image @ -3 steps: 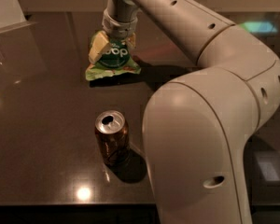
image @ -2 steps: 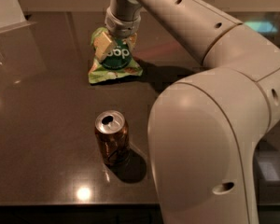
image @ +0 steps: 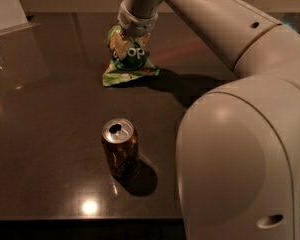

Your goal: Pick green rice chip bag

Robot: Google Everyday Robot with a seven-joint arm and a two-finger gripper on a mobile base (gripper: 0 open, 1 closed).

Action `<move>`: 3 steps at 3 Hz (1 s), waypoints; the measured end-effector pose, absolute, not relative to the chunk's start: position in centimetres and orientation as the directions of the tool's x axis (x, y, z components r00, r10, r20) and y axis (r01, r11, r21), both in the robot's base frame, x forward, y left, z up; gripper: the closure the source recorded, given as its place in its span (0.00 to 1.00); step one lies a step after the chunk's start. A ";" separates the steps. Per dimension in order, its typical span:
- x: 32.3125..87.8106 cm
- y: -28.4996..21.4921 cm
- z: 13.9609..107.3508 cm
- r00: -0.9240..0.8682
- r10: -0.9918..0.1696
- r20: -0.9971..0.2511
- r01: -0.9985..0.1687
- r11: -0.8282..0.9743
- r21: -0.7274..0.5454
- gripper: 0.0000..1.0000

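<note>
Camera view: end effector [image: 131,36] clamped on green rice chip bag [image: 128,65] top, can [image: 120,148] well apart.

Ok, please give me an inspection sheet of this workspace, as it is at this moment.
Surface: dark glossy table, with light reflections.
Job's things: green rice chip bag on the far part of the table, standing up.
Clutter: brown can, upright, nearer the camera, apart from the bag.
Grippers: gripper at the top of the bag, reaching from above.
Cables: nothing seen.
Surroundings: pale object at far left; robot arm fills the right side.
</note>
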State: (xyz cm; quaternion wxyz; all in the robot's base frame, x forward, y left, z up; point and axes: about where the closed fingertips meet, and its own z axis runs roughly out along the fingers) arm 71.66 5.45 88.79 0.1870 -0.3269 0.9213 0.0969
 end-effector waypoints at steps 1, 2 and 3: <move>71.1 4.7 90.3 -0.703 -0.557 -0.442 -0.646 0.760 0.069 1.00; 69.5 3.8 93.0 -0.659 -0.573 -0.488 -0.683 0.727 0.069 1.00; 67.2 3.0 96.3 -0.591 -0.611 -0.527 -0.742 0.667 0.058 1.00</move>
